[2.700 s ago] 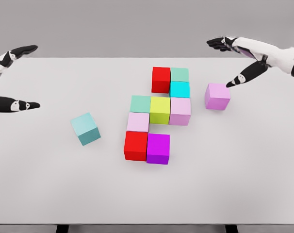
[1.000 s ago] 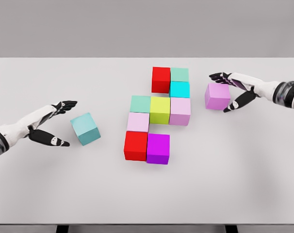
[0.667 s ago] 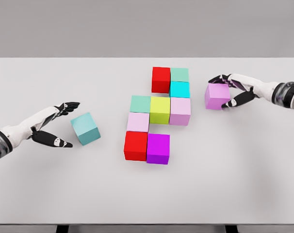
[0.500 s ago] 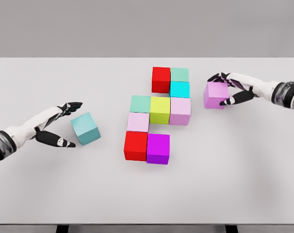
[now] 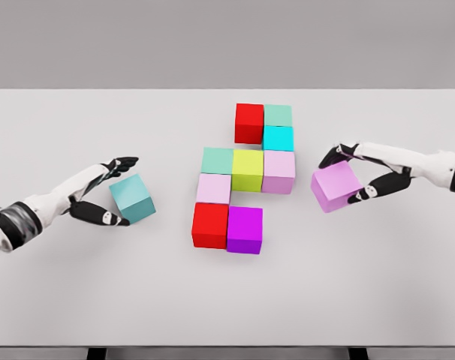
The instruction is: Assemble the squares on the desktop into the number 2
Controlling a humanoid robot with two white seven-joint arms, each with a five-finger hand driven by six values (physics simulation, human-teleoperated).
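right hand: pinching pink cube, tilted
left hand: spread around teal cube
cubes: probably rigid, light; grip yours on opposite faces

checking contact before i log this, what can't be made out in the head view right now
- Whether the pink cube is clear of the table: its underside is hidden from above.
- Whether the left hand touches the teal cube: its far side hides the fingers' contact.
- The right hand contact on the pink cube's far face: the cube hides it.
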